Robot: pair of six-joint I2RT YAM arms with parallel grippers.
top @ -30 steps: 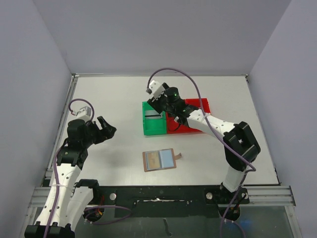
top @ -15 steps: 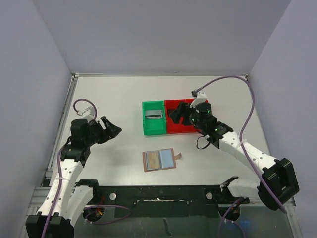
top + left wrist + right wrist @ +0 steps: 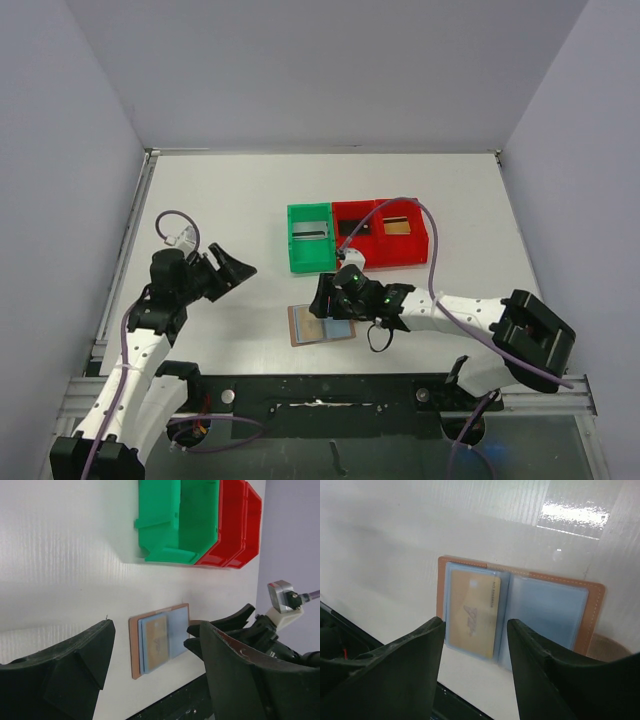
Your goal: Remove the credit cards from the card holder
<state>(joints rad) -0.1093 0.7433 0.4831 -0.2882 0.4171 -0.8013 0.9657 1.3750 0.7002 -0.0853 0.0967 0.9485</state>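
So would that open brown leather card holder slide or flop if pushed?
Probably slides: the open brown leather card holder lies flat on a glossy white table. Likely floppy: thin, with a centre fold. Its pale plastic pockets look slick.

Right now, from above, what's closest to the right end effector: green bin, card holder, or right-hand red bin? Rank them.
1. card holder, directly under the right end effector.
2. green bin, just beyond it.
3. right-hand red bin, beyond and off to the right.
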